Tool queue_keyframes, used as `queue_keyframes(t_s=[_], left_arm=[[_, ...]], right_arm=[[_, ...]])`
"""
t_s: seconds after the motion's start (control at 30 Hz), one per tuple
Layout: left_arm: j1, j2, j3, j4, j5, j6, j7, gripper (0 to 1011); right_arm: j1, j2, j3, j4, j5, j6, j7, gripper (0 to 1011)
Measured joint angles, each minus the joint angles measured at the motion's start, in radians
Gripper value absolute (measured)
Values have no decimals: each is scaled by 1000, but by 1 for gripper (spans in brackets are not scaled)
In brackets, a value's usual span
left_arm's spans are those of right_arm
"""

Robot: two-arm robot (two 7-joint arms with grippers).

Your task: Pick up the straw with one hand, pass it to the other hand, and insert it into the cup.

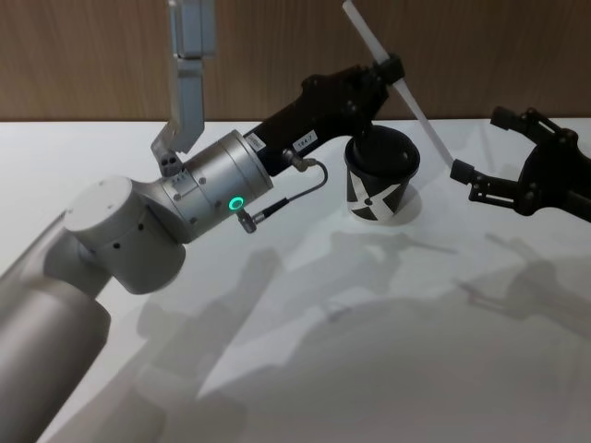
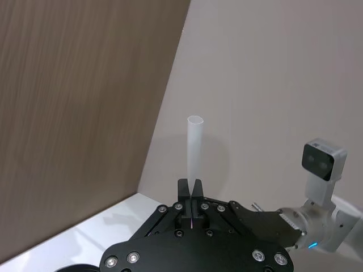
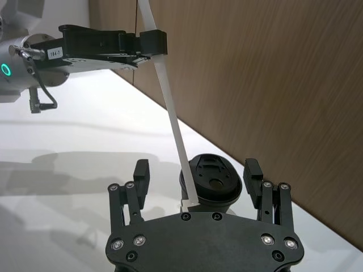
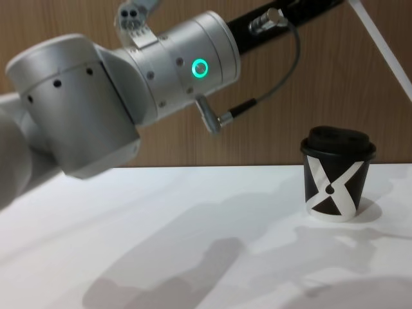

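Note:
The straw (image 1: 406,92), a long white tube, slants above the table, and my left gripper (image 1: 391,70) is shut on it near its upper part. In the left wrist view the straw (image 2: 194,148) rises from between the closed fingers (image 2: 182,190). Below it stands the cup (image 1: 380,180), black with a white X and a domed lid. My right gripper (image 1: 481,143) is open to the right of the cup. In the right wrist view the straw's (image 3: 170,102) lower end reaches between the right gripper's (image 3: 196,173) spread fingers, ungripped, with the cup (image 3: 214,182) just beyond.
The white table (image 1: 369,351) stretches toward me in front of the cup. A wooden wall (image 1: 92,55) closes the far side. My left arm's thick grey forearm (image 4: 103,96) spans the chest view, left of the cup (image 4: 335,175), with a dark cable (image 4: 283,71) looping from it.

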Motion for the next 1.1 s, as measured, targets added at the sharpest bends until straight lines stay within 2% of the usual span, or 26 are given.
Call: queue_keyframes(t_s=[0.33,0.53,0.87,1.1], left_arm=[[-39,42,36,-53,115,-15,39,10],[-67,60,63,-72,207,-28,71,8],[-95,75,95,-83,333,-52,121,10],[-110,75,110,-76,389,-63,141,10]], right_arm=[[0,0,0,0,0,0,0,1001],[0,0,0,0,0,0,0,1001],[0,0,0,0,0,0,0,1001],[0,0,0,0,0,0,0,1001]])
